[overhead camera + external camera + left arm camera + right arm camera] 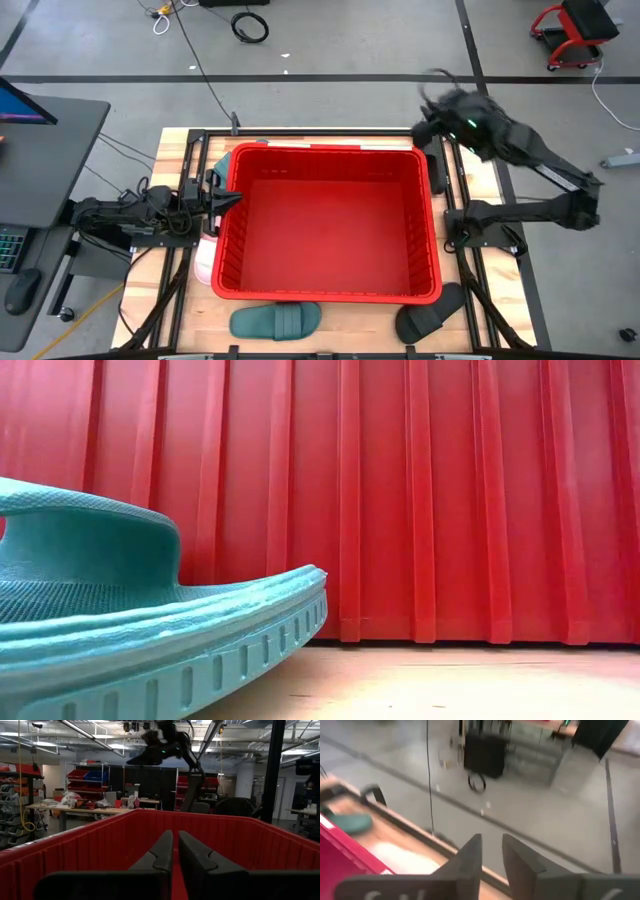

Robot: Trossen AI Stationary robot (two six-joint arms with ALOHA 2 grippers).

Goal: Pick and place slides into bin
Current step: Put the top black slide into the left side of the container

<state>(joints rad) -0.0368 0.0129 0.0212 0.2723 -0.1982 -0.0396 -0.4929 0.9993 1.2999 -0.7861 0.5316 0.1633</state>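
The red bin (330, 285) stands in the middle of the table, and nothing shows inside it. Slides lie around it on their soles: a teal one (275, 320) and a black one (430, 320) by the near wall, a pale one (205, 260) at the left wall, and another teal one (222, 160) at the far left corner. My left gripper (175, 852) is shut with nothing in it, level at the bin's left rim. My right gripper (491, 845) is raised above the far right corner, slightly open, with nothing between its fingers.
The low view is filled by the near teal slide (150, 630) against the bin's ribbed wall (450, 500). Dark rails (465, 215) run along both sides of the table. Cables lie on the floor beyond the far edge. A desk (45, 160) stands to the left.
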